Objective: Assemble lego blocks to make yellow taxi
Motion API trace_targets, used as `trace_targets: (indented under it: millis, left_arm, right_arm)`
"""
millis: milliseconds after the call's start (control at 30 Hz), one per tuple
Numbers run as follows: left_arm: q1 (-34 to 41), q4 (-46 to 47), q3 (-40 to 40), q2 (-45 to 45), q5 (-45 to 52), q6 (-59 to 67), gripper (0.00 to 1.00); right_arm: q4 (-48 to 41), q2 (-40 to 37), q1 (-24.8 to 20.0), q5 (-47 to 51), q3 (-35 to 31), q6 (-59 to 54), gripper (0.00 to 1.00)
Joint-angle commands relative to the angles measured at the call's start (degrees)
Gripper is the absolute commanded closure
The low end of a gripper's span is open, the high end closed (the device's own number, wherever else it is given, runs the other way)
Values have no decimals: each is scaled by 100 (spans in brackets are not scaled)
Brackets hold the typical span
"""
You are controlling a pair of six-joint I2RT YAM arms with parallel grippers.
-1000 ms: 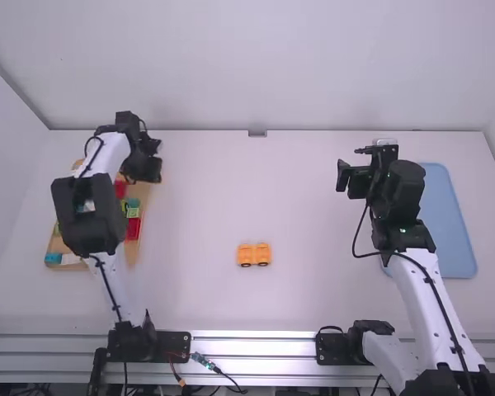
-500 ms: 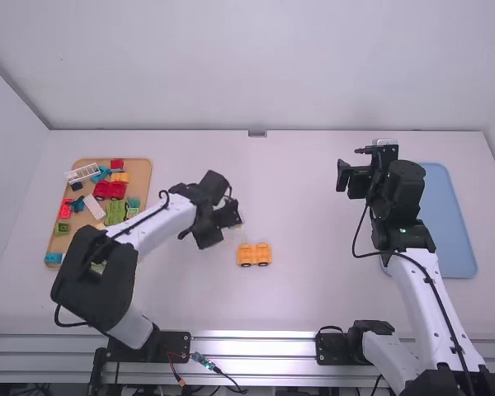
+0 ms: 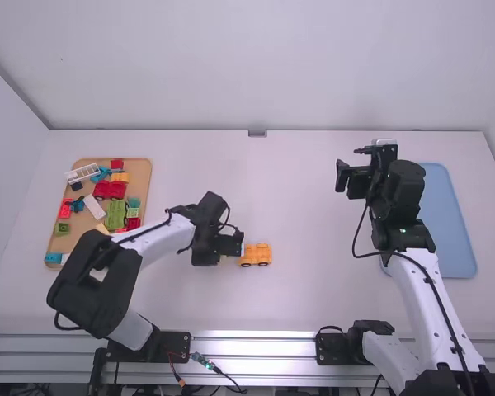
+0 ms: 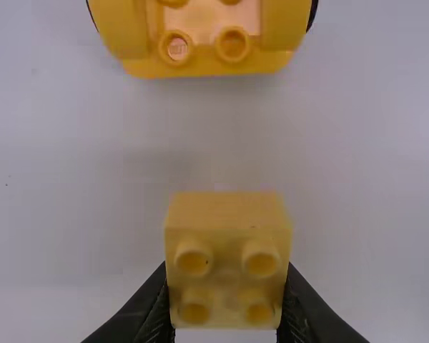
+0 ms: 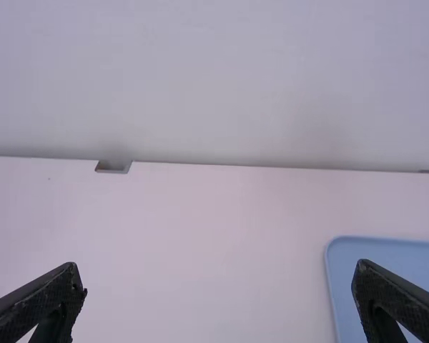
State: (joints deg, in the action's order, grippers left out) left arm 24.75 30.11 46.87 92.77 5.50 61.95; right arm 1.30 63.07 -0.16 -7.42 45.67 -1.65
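The car (image 3: 254, 255) is stood wheels down on the counter (image 3: 313, 297), presumably so that its studs can be built on. Just left of it, a yellow block (image 4: 227, 214) is clamped by its sides in the left claw (image 4: 227, 275), likely to leave the underside free for pressing on. Beyond and right of the car, the right claw (image 5: 218, 268) is held empty, fingers apart, apparently in reserve.
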Motion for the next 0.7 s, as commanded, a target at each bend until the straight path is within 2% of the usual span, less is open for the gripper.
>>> trace_targets:
  millis: [0, 33, 67, 233, 300, 333, 367, 400, 433, 467, 500, 533, 667]
  left_arm:
    - [-33, -203, -212, -92, 11, 116, 82]
    - [-33, -407, -321, -85, -57, 112, 88]
    - [-35, -514, -387, -85, -55, 116, 89]
    - [-33, -732, -581, -85, -48, 112, 86]
    - [-33, -726, -608, -85, -52, 112, 76]
    - [-33, -730, -608, -85, -28, 110, 67]
    - [-33, -732, -608, -85, -26, 112, 66]
    - [-33, -758, -608, -85, -17, 92, 55]
    - [-33, -804, -608, -85, -15, -8, 49]
    - [-33, -863, -605, -85, -52, -105, 37]
    - [-33, -905, -603, -85, -57, -194, 12]
    - [-35, -909, -601, -85, -59, -205, 0]
    - [-33, -1012, -601, -162, -409, -286, 1]
  right_arm:
    - [-7, -55, 26, -63, 87, 13, 1]
    - [-7, -55, 57, -46, 87, 11, 1]
    - [-9, -55, 74, -22, 87, 9, 1]
    - [-7, -55, 146, -28, 87, -33, 1]
    - [-7, -55, 129, -28, 87, -31, 1]
    - [-9, -55, 129, -28, 87, -31, 1]
    - [-9, -55, 129, -28, 87, -31, 1]
    - [-9, -55, 129, -28, 87, -31, 1]
    - [-11, -55, 133, -28, 87, -28, 1]
    - [-11, -55, 140, -26, 87, -31, 1]
    - [-11, -55, 131, -26, 87, -31, 1]
    - [-13, -55, 129, -26, 87, -31, 1]
    - [-24, -55, 131, -28, 87, -31, 1]
